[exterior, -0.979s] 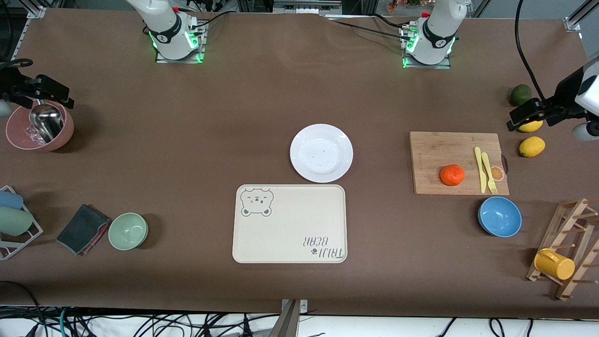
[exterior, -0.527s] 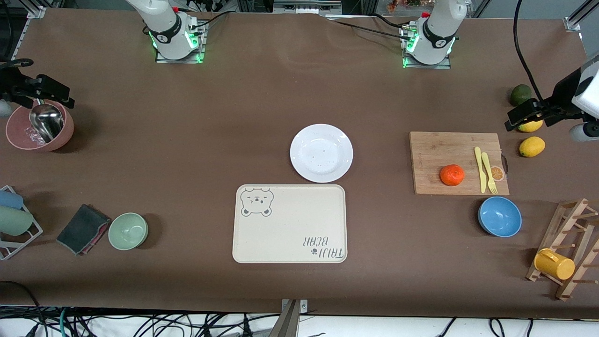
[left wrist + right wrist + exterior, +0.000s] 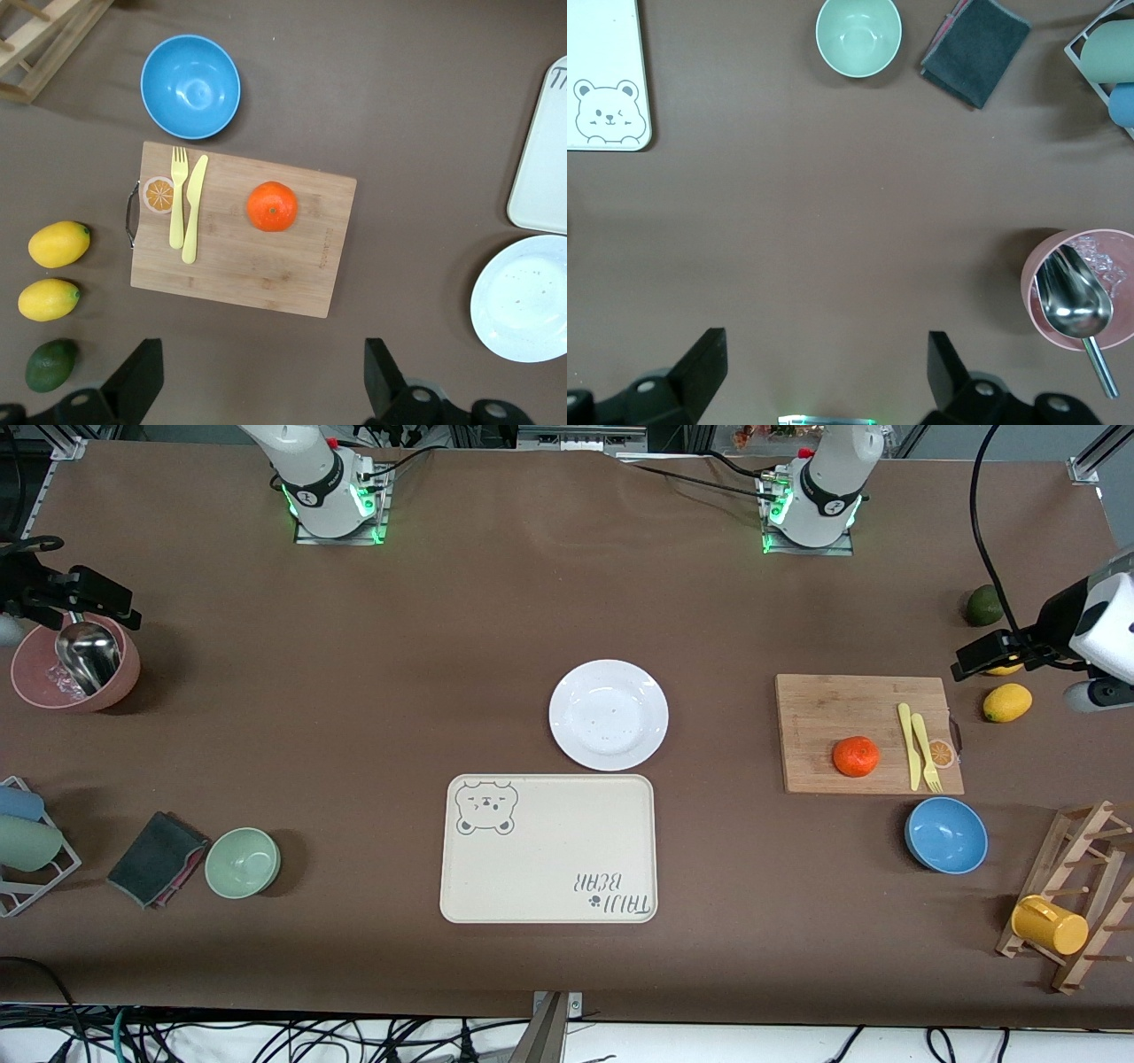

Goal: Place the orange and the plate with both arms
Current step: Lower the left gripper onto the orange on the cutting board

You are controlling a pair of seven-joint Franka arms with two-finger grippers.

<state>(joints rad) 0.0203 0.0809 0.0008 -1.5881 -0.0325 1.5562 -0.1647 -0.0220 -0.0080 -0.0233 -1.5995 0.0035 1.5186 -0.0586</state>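
Front view: the plate [image 3: 609, 715] sits bare near the middle of the counter [image 3: 443, 646], just beside the bear-print tray [image 3: 548, 849], which lies nearer the camera. The orange [image 3: 856, 755] rests on the wooden cutting board [image 3: 868, 732], toward the left arm's end, with a yellow knife [image 3: 905, 744] and fork [image 3: 925, 753] beside it on the board. A blue bowl [image 3: 946, 834] stands nearer the camera than the board. The left end effector [image 3: 983, 655] hangs over the lemons [image 3: 1007, 702] at that end of the counter; the right end effector [image 3: 89, 598] hangs over the pink bowl [image 3: 75, 669] holding a metal scoop.

Left wrist view: the left end effector [image 3: 257, 390] is released, its fingers [image 3: 137, 381] spread wide and holding nothing, high above the board; the orange [image 3: 272, 205] lies between them in the picture, well apart from the plate [image 3: 523, 301].

Right wrist view: the right end effector [image 3: 824, 372] is likewise released and empty over bare counter, with the pink bowl [image 3: 1036, 283] and green bowl [image 3: 858, 35] in sight
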